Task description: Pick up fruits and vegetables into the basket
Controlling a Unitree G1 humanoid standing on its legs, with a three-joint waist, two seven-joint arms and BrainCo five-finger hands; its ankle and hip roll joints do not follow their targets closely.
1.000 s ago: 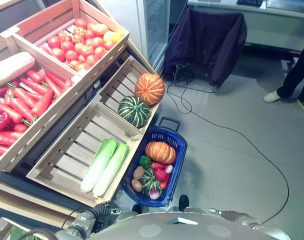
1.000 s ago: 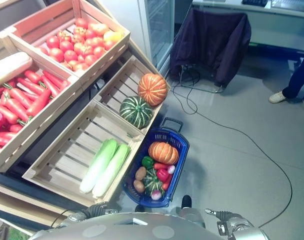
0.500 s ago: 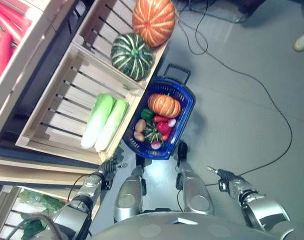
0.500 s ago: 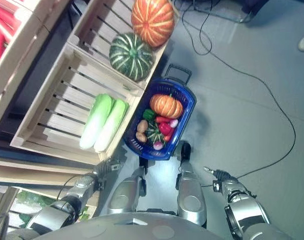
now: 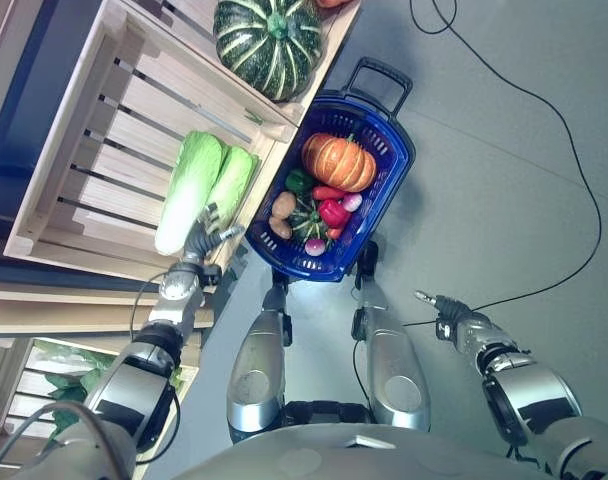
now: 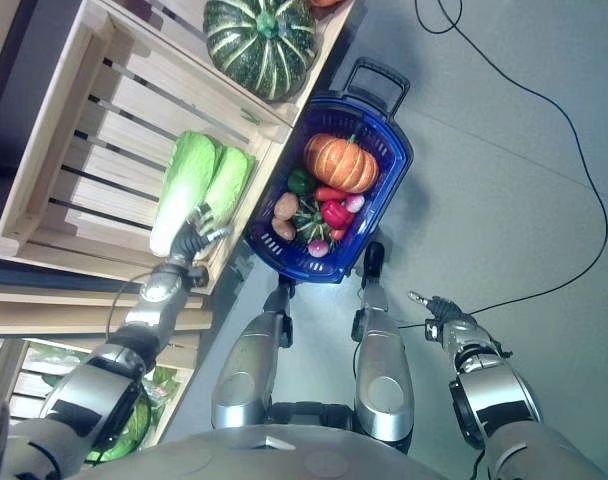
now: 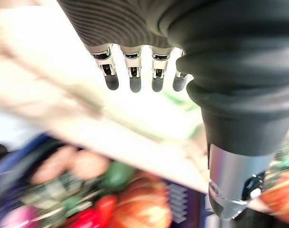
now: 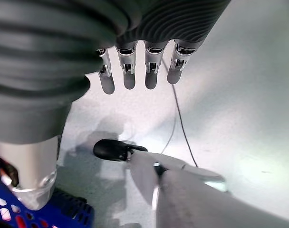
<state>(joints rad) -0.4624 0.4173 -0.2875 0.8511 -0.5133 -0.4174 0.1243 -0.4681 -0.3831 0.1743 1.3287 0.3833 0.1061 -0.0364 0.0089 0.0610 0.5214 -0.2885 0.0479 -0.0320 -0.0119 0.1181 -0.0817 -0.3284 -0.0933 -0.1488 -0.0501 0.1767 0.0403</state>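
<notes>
Fruits and vegetables already sit in the blue basket [image 5: 386, 190], which stands on the grey floor [image 5: 504, 170] against the right edge of the wooden crates, its black handle [image 5: 376, 78] at the far end. Inside it, an orange pumpkin [image 5: 339, 162] takes the far half; nearer lie a green pepper [image 5: 297, 182], a red pepper [image 5: 333, 213], a small dark-green squash [image 5: 306, 220], two brown potatoes [image 5: 282, 206] and a pink-and-white radish [image 5: 315, 246]. In the near crate [image 5: 94, 150] two pale green cabbages [image 5: 199, 187] lie side by side along its right wall. A large green striped pumpkin [image 5: 268, 41] rests in the next crate beyond, near that crate's right corner. The left hand [image 5: 200, 240] hovers over the near right corner of the cabbage crate, just at the cabbages' near ends, fingers [image 7: 133, 76] straight and spread, holding nothing. The right hand [image 5: 446, 308] hangs over bare floor well to the right of the basket, fingers [image 8: 129, 71] likewise extended and empty. A thin black cable [image 5: 544, 130] trails across the floor on the basket's right.
</notes>
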